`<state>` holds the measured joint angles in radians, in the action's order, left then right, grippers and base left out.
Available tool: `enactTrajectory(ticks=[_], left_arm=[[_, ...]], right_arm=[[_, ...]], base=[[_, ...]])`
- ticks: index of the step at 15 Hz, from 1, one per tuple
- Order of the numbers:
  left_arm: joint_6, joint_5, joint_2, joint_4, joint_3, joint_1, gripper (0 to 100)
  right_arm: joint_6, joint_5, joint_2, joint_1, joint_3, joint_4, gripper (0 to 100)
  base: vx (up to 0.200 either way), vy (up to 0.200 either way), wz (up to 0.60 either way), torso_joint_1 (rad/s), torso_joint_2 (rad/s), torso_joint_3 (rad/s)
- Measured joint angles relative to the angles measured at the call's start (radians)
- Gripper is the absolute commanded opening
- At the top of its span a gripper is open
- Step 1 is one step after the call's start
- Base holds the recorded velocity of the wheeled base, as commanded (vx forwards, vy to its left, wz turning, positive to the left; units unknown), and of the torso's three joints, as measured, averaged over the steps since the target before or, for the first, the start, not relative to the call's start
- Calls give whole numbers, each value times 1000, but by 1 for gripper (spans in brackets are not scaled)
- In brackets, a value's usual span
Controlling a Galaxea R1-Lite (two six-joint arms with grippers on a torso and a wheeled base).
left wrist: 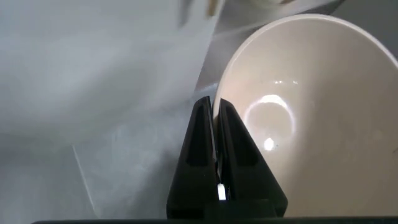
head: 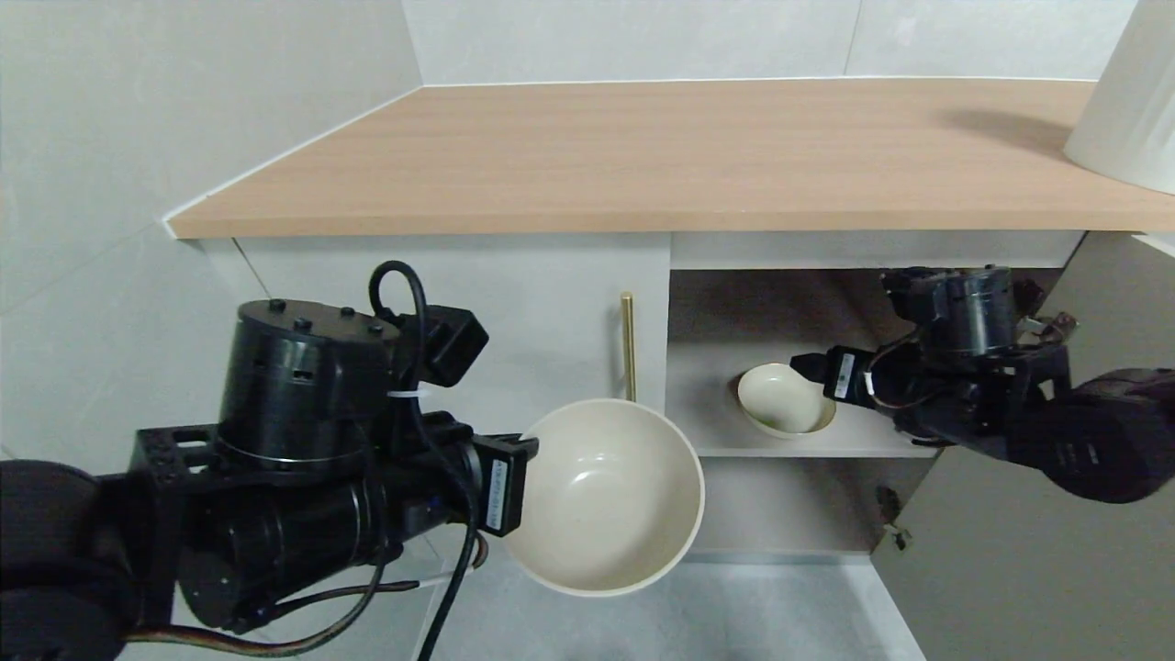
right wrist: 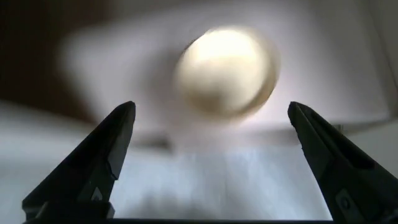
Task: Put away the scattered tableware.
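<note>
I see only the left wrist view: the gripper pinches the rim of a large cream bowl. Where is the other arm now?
Observer: The right gripper is at the open cabinet, close beside a small bowl on the shelf.
Operator: Does it hold that bowl?
Observer: No. In the right wrist view its fingers stand wide apart, and the small bowl lies beyond them.
Operator: Is my bowl inside the cabinet already?
Observer: Not yet. The head view shows the large bowl outside, in front of the closed door with the brass handle.
</note>
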<state>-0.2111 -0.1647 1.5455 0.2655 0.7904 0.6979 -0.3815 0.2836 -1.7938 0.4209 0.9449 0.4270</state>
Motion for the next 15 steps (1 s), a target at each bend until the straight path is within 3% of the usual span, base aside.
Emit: enactTrajectory(ticks=[3,5,6,8,10,15], left_arm=[[62,-26,87,86,53,50,0],[106,-59,147,142,62,65,0],[118,-111,180,205,55,77,0],[128,-206,241,317,37,111,0],[130,-280,275,342,31,139,0],[128,-346,277,358,31,175,0]], right_arm=[[21,-68,224,116,-2,-327,100],[23,-148,330,180,9,-427,100],[24,-163,363,211,10,-454,100],[24,-167,390,261,5,-466,100],[25,-161,384,301,-9,-469,100],[27,-104,300,330,-27,-461,100]], base=[[0,0,0,0,0,0],[0,0,0,0,0,0],[0,0,0,0,0,0],[0,0,0,0,0,0],[0,0,0,0,0,0],[0,0,0,0,0,0]])
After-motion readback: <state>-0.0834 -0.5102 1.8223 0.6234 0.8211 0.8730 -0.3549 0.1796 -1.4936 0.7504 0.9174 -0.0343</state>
